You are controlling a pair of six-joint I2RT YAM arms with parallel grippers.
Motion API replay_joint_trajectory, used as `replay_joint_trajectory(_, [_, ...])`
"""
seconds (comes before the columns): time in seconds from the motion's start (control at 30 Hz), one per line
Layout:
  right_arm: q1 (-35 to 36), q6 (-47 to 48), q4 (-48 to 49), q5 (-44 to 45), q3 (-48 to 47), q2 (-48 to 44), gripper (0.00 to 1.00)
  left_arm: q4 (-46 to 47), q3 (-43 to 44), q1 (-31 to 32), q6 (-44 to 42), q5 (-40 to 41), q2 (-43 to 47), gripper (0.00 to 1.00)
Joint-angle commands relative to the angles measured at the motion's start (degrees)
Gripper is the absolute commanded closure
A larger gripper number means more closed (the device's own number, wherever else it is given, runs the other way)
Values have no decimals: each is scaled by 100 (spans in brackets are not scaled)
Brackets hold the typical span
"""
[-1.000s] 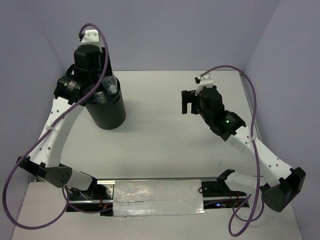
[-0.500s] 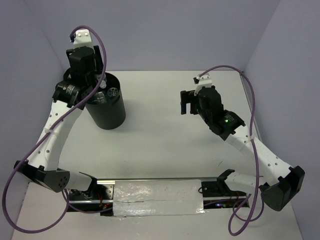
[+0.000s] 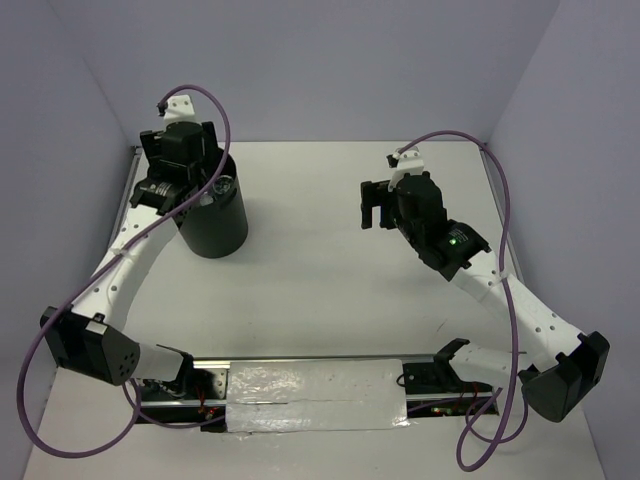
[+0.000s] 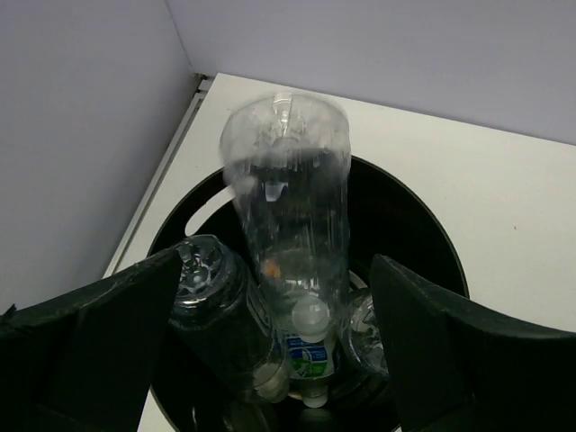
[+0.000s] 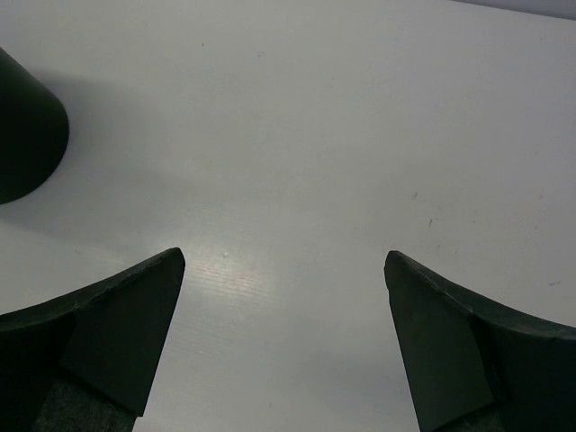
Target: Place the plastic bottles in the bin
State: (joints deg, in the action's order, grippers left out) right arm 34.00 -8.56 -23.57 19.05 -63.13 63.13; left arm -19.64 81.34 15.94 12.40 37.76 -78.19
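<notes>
The black bin (image 3: 216, 226) stands at the table's back left. In the left wrist view its rim (image 4: 425, 236) rings several clear plastic bottles. One bottle (image 4: 288, 198) points cap down in the middle, free of both fingers. Another leans at the left (image 4: 212, 297), and one with a blue-green label (image 4: 311, 356) lies lower. My left gripper (image 4: 274, 261) hangs open right over the bin, also shown from above (image 3: 188, 160). My right gripper (image 3: 373, 206) hovers open over bare table at mid right, nothing between its fingers (image 5: 283, 261).
The bin's side (image 5: 25, 135) shows at the far left of the right wrist view. Grey walls close the table's back and sides. A taped rail (image 3: 315, 395) runs along the near edge between the arm bases.
My left gripper has opened and let go of the clear bottle, which now is falling cap down into the bin. The left wrist shifted slightly over the bin. The right arm has not moved.
</notes>
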Motion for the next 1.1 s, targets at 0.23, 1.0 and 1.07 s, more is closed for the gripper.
replay_joint_trajectory(0.23, [37,-67,221,-24,-182,-12,0,-786,1734,-56,69,-488,-117,1])
replay_joint_trajectory(1.0, [2,-1446,-1641,1153,-1860,946,0,-1710,3257,-56,895,-2044,146,1])
replay_joint_trajectory(1.07, [10,-1482,-1782,1180,-1878,1034,0,-1798,3283,-56,887,-2044,120,1])
